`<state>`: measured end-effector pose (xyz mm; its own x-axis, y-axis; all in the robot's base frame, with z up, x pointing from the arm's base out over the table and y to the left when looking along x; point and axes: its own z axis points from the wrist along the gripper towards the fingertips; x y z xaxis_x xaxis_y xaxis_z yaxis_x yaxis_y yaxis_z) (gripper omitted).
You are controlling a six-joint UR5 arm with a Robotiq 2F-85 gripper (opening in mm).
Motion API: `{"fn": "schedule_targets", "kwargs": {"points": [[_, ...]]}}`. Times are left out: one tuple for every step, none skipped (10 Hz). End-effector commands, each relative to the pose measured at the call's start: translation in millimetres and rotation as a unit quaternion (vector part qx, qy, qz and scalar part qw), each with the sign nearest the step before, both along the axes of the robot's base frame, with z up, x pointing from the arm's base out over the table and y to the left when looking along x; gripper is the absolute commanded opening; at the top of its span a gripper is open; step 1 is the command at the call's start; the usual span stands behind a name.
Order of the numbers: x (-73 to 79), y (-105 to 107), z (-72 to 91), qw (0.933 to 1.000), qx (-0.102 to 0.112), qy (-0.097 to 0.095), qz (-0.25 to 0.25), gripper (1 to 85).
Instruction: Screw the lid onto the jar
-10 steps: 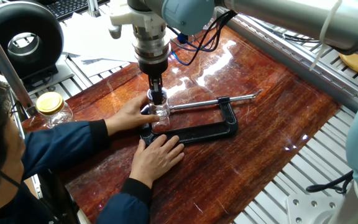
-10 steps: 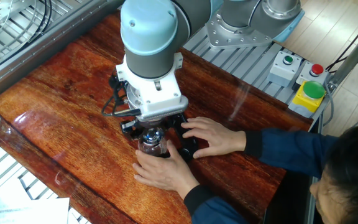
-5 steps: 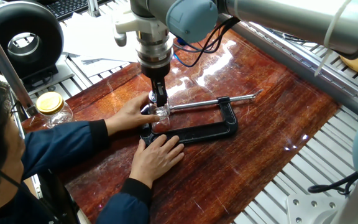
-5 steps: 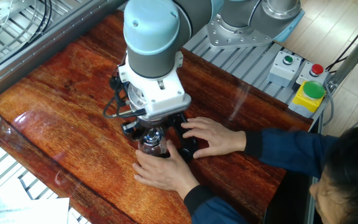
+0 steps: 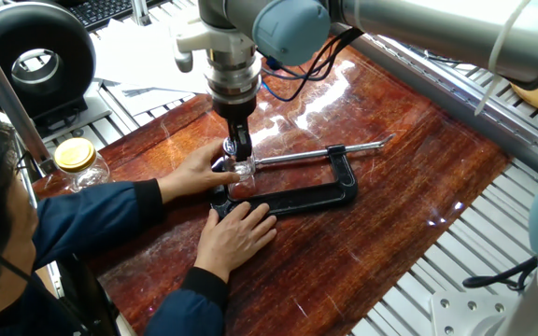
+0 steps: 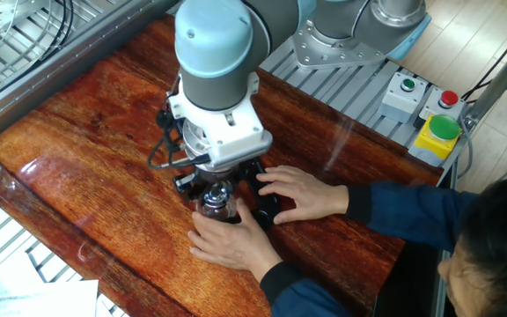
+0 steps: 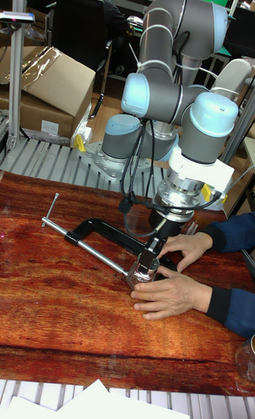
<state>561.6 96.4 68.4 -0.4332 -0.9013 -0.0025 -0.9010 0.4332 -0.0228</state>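
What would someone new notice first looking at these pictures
Probably the big grey and blue robot arm reaching down over the middle of the wooden table, its gripper right at the top of the small clear jar. A person's two hands steady things there, beside a black C-clamp; a yellow-lidded jar stands on the table near its edge.

A glossy red-brown wooden table (image 5: pixel 409 177) carries a black C-clamp (image 5: pixel 320 196) and the jar (image 5: pixel 242 179).
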Motion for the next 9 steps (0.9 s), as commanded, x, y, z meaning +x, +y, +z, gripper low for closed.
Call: {"fn": "schedule_targets", "kwargs": {"points": [[2.3, -1.8, -0.9, 0.9997, 0.022, 0.006, -0.006, 1.3], [4.4, -5.2, -4.3, 0.9996, 0.023, 0.005, -0.012, 1.3], [7.2, -10.8, -4.2, 0.9996, 0.017, 0.005, -0.020, 1.3], [8.9, -15.9, -0.8, 0.9996, 0.009, 0.007, -0.027, 1.3], [8.9, -18.3, 1.2, 0.9993, 0.007, 0.010, -0.035, 1.3], [10.3, -17.1, -0.2, 0.9991, 0.007, 0.006, -0.042, 1.3], [10.3, -10.4, -6.0, 0.9981, 0.004, -0.003, -0.061, 1.3], [13.6, -6.2, -10.8, 0.9973, 0.003, -0.014, -0.072, 1.3], [20.2, -8.8, -11.8, 0.9965, 0.003, -0.021, -0.080, 1.3]]}}
